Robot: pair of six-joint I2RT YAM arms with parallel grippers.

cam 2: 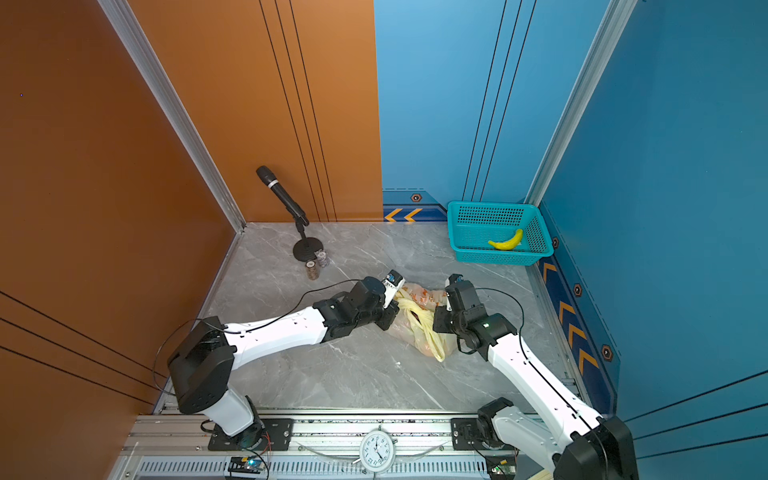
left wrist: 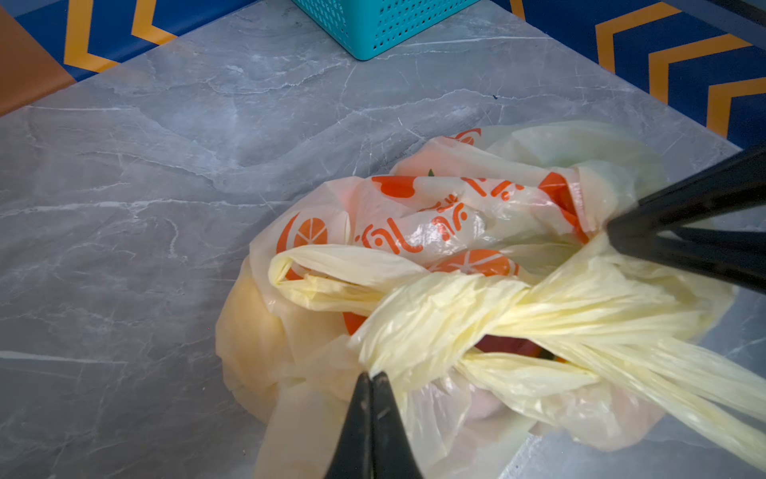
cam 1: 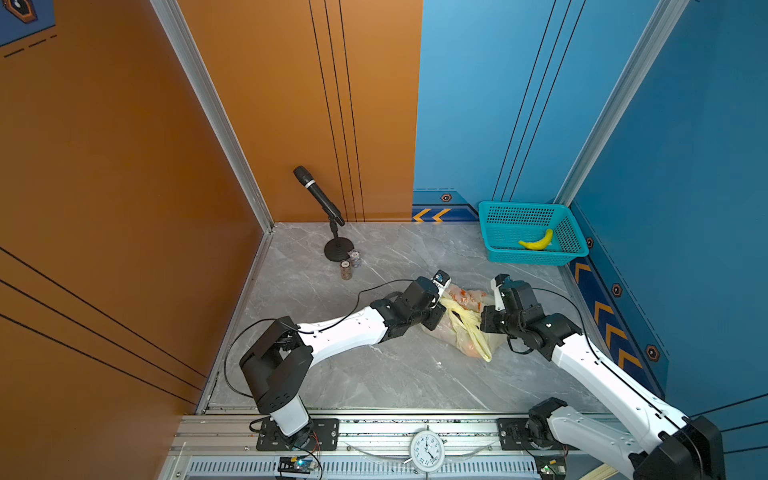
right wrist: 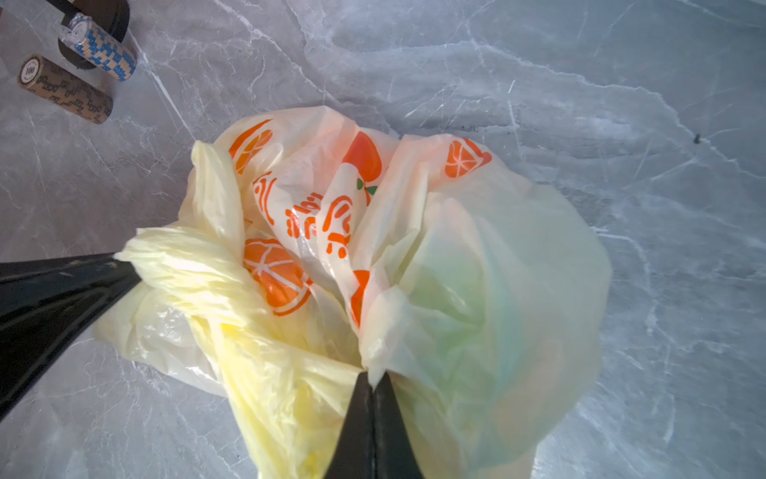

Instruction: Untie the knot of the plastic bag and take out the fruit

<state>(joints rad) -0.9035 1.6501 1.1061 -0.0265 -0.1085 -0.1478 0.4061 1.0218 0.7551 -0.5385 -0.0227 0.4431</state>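
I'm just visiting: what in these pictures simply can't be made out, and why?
- the fruit: both wrist views, only coloured patches behind the bag film; kinds and number unclear.
- the knot: both top views, too small to see how it is tied.
- the basket: left wrist view, cut off by the picture edge; contents unseen there.
- the two rolls: both top views, print too small to read.
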